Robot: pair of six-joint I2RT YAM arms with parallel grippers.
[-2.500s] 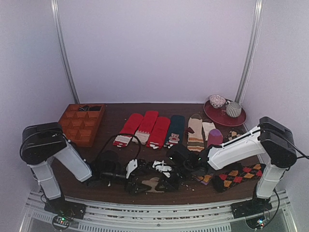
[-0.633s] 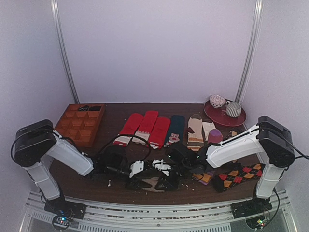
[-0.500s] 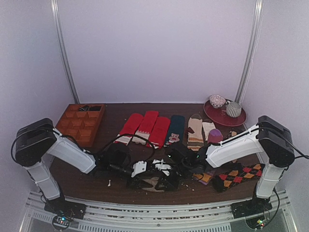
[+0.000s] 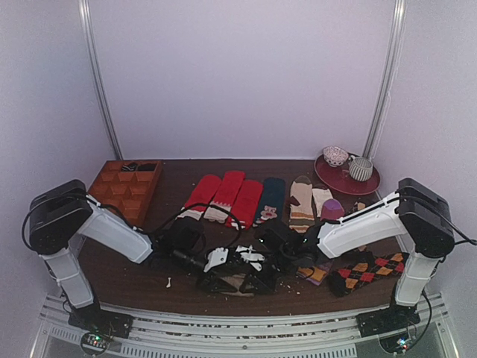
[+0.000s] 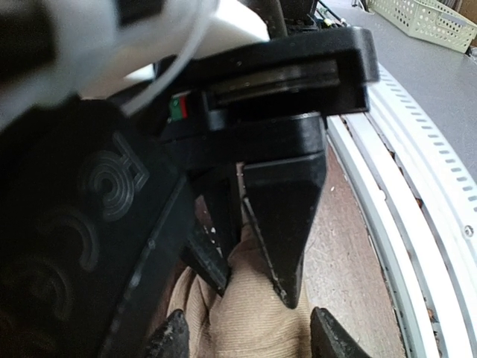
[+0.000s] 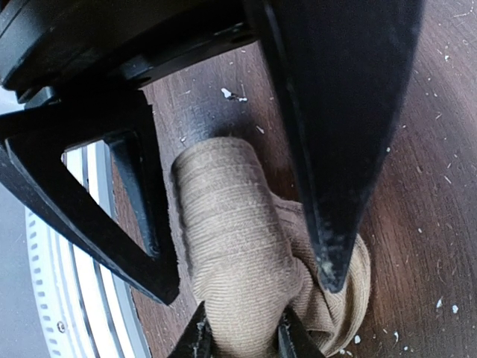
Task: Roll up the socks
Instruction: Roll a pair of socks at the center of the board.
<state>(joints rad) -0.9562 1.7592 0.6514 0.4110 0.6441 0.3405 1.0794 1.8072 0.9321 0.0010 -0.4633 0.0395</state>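
Where both arms meet near the front edge of the table, the socks lie as a tan bundle: one thick roll with looser folds bunched beside it, resting on the wood.

Right gripper: fingers close together, pinching the knit at one end of the roll.

Left gripper: fingers spread wide, one on each side of the bundle, both touching the fabric. Whether they clamp it cannot be told, since the other gripper crowds the wrist view.

The two grippers face each other across the bundle.

Red socks and other pairs lie in a row farther back, well apart from the bundle. Pale crumbs dot the wood around it.
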